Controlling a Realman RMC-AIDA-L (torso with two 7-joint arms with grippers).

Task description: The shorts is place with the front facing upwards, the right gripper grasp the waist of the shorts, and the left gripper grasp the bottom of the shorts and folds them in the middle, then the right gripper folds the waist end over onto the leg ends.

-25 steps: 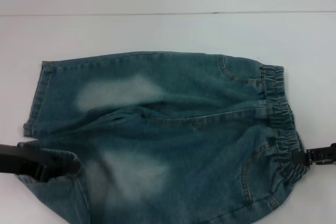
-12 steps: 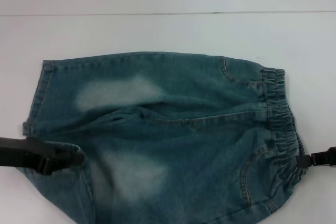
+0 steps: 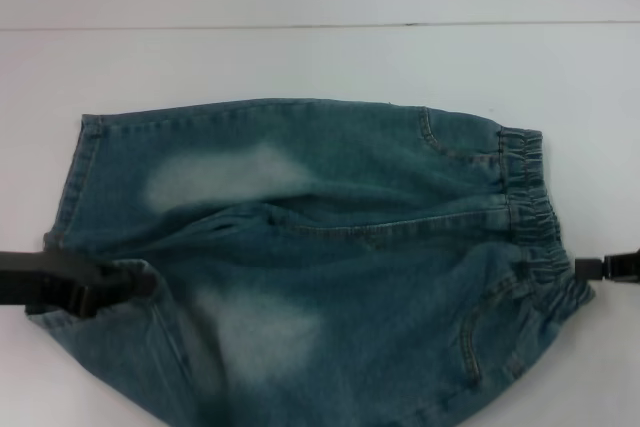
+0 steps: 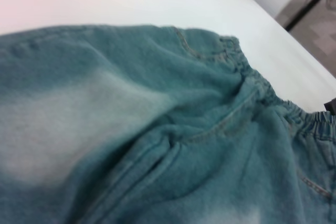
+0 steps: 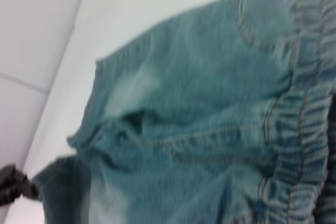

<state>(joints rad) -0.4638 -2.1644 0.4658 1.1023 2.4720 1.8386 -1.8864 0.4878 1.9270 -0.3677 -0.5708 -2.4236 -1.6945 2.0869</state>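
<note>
Fingers of the left gripper (image 3: 135, 282) are pinched together on the hem of the near leg, at the bottom of the shorts (image 3: 75, 182). Across the cloth, the right gripper (image 3: 583, 269) is clamped on the waist (image 3: 535, 212) at its near end, the band pulled toward its tips. Between the two grips the shorts (image 3: 320, 257) lie front up on the white table (image 3: 300, 57), spread sideways, with the near half hanging slack and slightly raised and the far half resting flat. Both grasps look done. By my reading the lengthwise fold has only begun; carrying the near half over, then the waist onto the leg ends, remains.
</note>
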